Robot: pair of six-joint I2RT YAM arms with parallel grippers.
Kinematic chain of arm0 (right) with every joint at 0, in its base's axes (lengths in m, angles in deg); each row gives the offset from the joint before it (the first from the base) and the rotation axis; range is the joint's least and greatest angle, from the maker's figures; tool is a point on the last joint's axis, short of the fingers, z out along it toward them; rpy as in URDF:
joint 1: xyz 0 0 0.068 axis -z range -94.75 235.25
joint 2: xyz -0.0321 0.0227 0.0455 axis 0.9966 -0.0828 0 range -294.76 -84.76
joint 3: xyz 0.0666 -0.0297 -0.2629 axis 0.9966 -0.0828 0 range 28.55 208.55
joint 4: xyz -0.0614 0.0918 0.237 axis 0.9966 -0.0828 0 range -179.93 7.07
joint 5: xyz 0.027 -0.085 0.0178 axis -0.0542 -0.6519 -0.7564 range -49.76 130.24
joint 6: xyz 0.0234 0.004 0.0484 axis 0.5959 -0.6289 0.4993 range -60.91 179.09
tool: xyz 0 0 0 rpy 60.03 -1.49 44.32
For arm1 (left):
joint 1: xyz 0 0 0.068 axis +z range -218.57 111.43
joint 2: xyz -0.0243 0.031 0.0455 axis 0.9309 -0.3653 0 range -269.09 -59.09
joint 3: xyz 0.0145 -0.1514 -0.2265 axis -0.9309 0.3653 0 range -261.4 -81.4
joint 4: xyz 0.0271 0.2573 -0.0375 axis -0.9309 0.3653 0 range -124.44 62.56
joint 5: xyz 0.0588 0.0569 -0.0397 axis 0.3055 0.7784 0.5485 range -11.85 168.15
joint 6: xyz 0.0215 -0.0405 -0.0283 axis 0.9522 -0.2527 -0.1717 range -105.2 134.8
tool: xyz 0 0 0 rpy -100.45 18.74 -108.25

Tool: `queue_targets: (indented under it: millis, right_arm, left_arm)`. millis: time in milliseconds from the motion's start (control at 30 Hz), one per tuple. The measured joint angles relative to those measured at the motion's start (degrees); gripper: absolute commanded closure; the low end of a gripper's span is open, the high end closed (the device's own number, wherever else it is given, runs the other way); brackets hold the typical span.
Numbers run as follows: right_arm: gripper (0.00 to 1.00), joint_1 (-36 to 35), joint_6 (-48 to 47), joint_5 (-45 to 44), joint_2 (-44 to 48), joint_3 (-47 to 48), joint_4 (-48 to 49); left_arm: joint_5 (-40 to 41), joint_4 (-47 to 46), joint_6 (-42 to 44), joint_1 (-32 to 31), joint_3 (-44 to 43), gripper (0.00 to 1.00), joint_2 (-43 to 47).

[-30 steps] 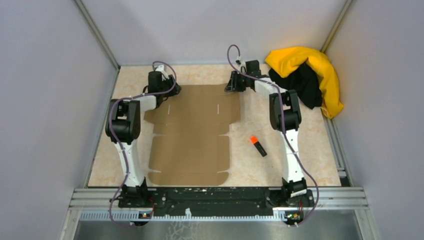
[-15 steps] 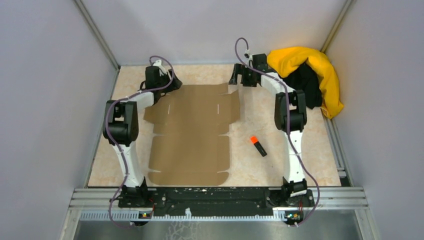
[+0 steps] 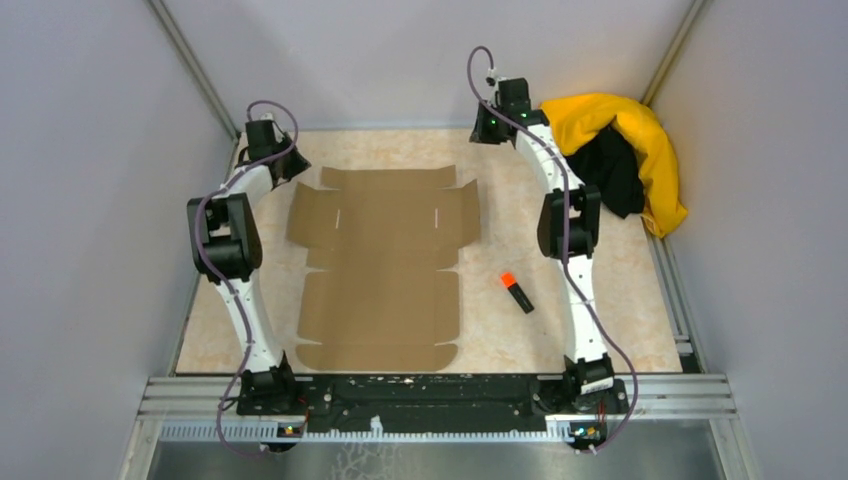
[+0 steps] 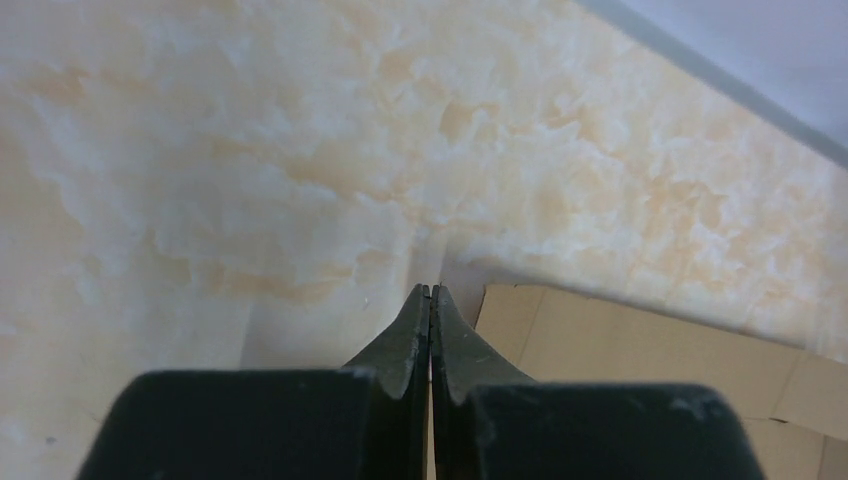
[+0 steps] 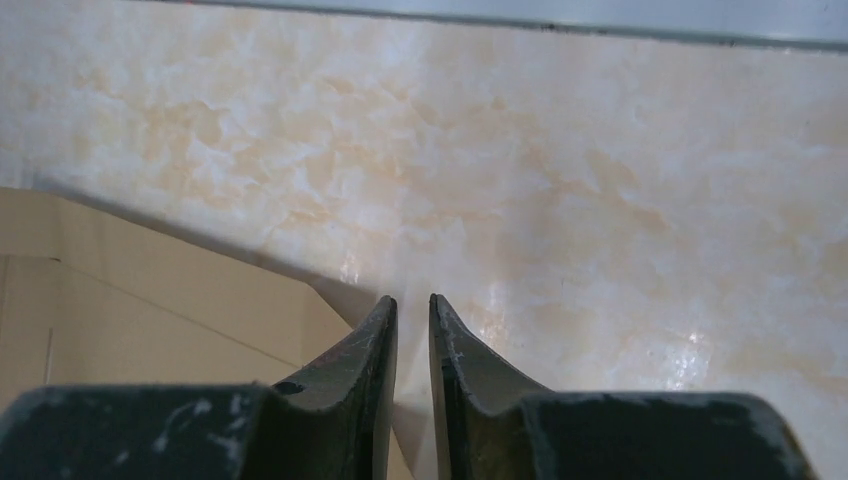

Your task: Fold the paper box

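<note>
Left arm, right arm extended far; left gripper fingers pressed together; right gripper narrowly parted, empty.

The paper box lies flat and unfolded in the middle of the table, flaps spread. The left gripper hangs over the far left corner, apart from the cardboard. The right gripper is at the far edge, just beside a yellow-and-black cloth heap in the far right corner. An orange-capped marker lies right of the box.
</note>
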State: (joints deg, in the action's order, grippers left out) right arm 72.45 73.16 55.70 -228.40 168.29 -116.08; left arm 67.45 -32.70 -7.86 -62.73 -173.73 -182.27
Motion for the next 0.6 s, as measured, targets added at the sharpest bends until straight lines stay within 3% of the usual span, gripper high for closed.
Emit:
queue_targets:
  millis: [233, 600]
  right_arm:
    - [0.85, -1.77, 1.01, -2.47, -5.03, 0.09, -3.43]
    - [0.86, -2.80, 1.62, -2.64, -6.47, -1.81, -4.00]
  left_arm:
    - [3.93, 7.30, 2.32, -2.64, -3.76, 1.00, -5.05]
    - [4.52, 8.26, 3.21, -3.78, -4.50, 1.00, -6.80]
